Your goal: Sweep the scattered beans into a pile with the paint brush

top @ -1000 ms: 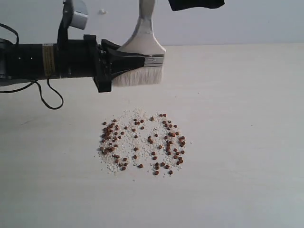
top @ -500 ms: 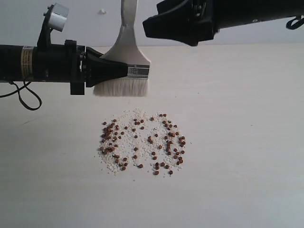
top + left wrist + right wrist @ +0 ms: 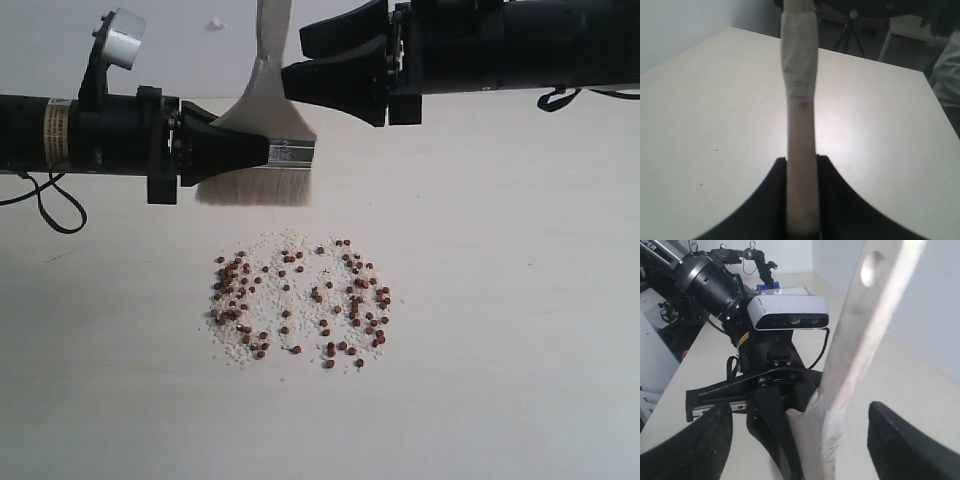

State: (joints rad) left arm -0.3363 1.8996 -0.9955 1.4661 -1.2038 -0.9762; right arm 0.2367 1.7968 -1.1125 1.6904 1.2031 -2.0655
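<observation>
The paint brush (image 3: 290, 150) hangs upright above the table, cream bristles (image 3: 254, 187) down, its pale handle (image 3: 272, 40) rising out of frame. My left gripper (image 3: 245, 150) is shut on its ferrule from the left. My right gripper (image 3: 296, 60) is open, with one finger on either side of the handle (image 3: 865, 315) and neither touching it. The beans (image 3: 300, 300) lie scattered in a loose ring with whitish crumbs, in front of and below the bristles. No compact pile shows. In the left wrist view the brush (image 3: 801, 100) stands edge-on between my shut fingers.
A black cable (image 3: 60, 212) loops under the left arm. A small white speck (image 3: 215, 23) lies at the back. The left arm's camera (image 3: 790, 312) sits on top of the arm. The table edge (image 3: 935, 95) shows in the left wrist view.
The left gripper carried the brush a little to the left, then held still. The right gripper came in from the upper right, and its open fingers now straddle the handle.
</observation>
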